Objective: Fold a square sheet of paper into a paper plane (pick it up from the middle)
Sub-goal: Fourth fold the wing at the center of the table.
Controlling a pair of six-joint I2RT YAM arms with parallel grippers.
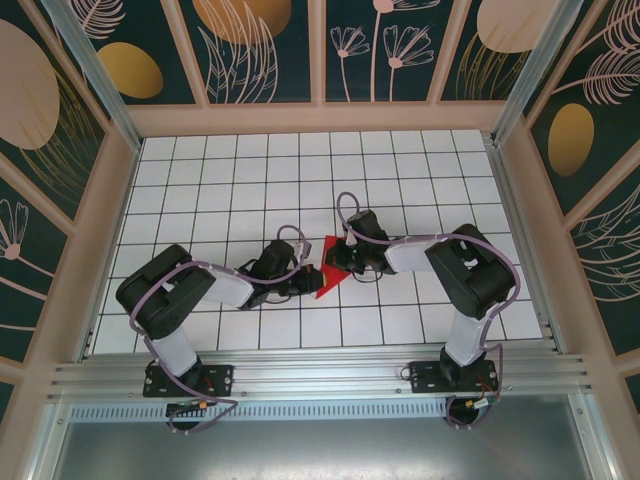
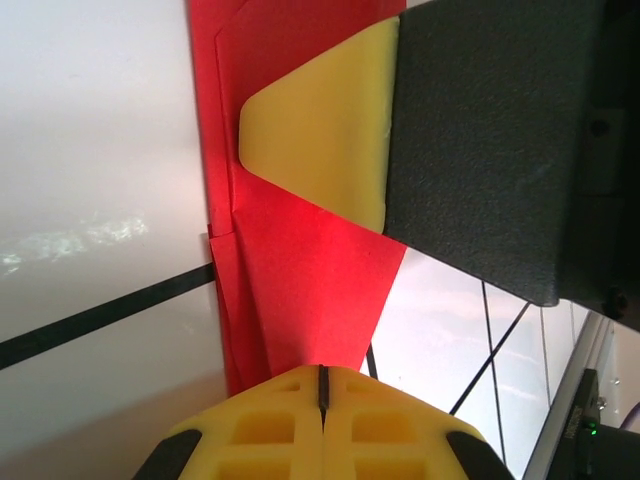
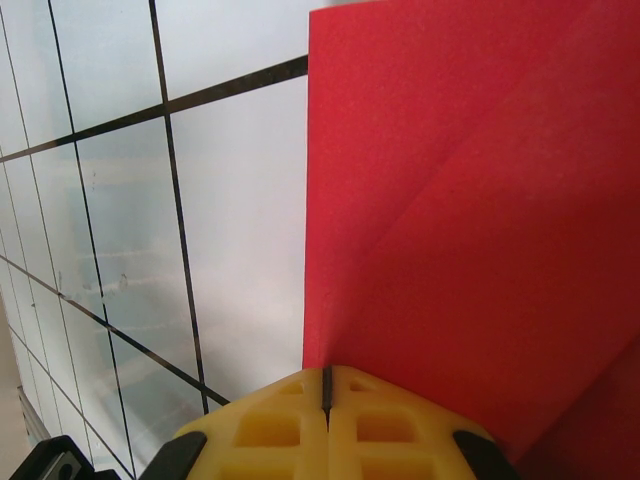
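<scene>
Overhead, the sheet of paper (image 1: 326,278) lies near the middle of the white, black-gridded table (image 1: 200,180), a thin bright red wedge folded to a point. The left tool (image 1: 306,281) meets its left edge and the right tool (image 1: 346,262) its upper right. Their fingers are too small here to tell how they stand.

From the left wrist, the left tool (image 2: 322,372) has its blocky yellow fingers pressed together with a thin dark seam between them, tips at the paper's lower edge. The matte red sheet shows layered flaps and a straight crease down its left side. The right tool's yellow pad (image 2: 320,130), round-cornered and backed by black plastic, rests flat on the paper's upper part.

From the right wrist, the right tool (image 3: 326,378) is likewise closed, with its tips over the paper. A faint diagonal crease crosses the smooth red, and the glossy table lies beside it.
</scene>
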